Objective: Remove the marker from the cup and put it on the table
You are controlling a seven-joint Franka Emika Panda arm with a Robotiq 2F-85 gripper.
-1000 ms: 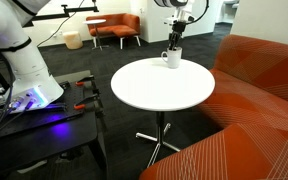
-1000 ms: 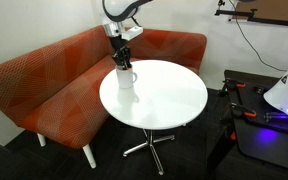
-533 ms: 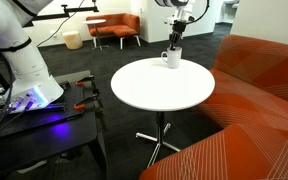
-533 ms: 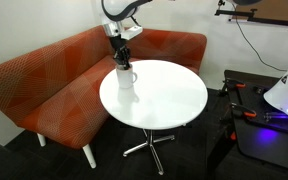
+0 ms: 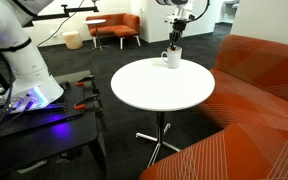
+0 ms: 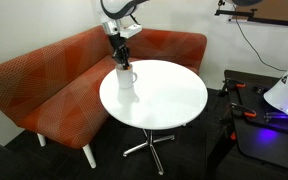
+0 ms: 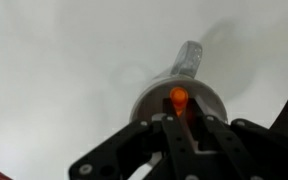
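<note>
The white cup [image 5: 172,59] stands near the rim of the round white table [image 5: 159,88], on the sofa side, and shows in both exterior views [image 6: 124,77]. My gripper [image 5: 174,42] hangs straight above the cup with its fingertips at the cup's mouth [image 6: 122,58]. In the wrist view the cup [image 7: 189,60] is directly below, handle pointing up in the picture. The fingers [image 7: 179,120] are shut on the orange marker [image 7: 178,98], whose tip stands up inside the cup's opening. The marker is just visible in the exterior views.
An orange sofa [image 6: 54,85] curves round the table [image 6: 164,100] behind the cup. A dark workbench [image 5: 34,125] with cables and the robot base [image 5: 19,60] stands on the opposite side. The table's star-shaped foot [image 6: 149,145] is on the dark floor.
</note>
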